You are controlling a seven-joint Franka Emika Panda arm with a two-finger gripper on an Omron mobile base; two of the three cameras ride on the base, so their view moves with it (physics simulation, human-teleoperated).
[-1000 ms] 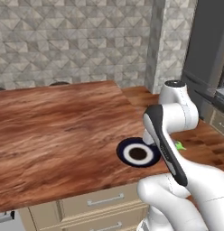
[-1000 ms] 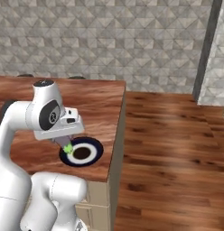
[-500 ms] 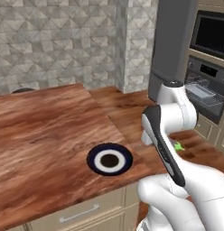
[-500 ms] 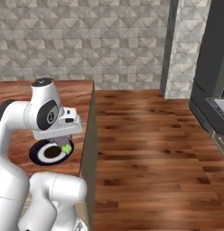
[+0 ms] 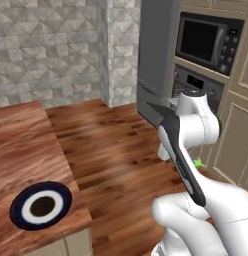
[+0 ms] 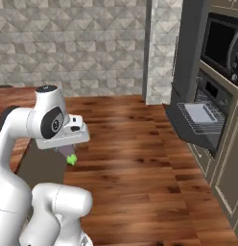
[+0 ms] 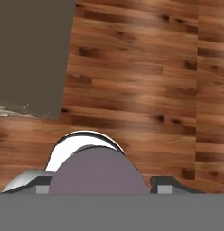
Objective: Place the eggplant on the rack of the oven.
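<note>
Eggplant [image 7: 98,170] sat clamped in the claw [image 6: 68,154], purple body bulging up btwn the two dark finger tips [image 7: 168,184] in hand view; green stem end poked out below the hand in right base view, and showed as a green speck beside the arm in left base view [image 5: 198,163]; jaws partly apart, closed onto the veg on both sides; gripped, not loose. Was carried in the air above wooden plank floor [image 7: 145,72], well apart from the oven [image 6: 209,103]; not on the rack [image 6: 195,117].

Hung under the white hand, w/ dark grey block [image 7: 32,54] off to upper left of hand view; could not tell what that block was.

Further out: oven door [image 6: 185,127] dropped open, rack pulled out over it, light grey tray [image 6: 201,112] lying on the wire grid; control panel w/ small display above the opening; microwave [image 5: 206,42] w/ black window and button column mounted above oven; tall grey panel beside both; beige cabinet fronts [image 5: 236,140] to the far side.

Opposite side, wooden counter [image 5: 21,150] w/ dark-blue-rimmed white plate [image 5: 41,209] near its corner, plate well apart from claw; grey patterned tile wall [image 6: 73,43] behind.
</note>
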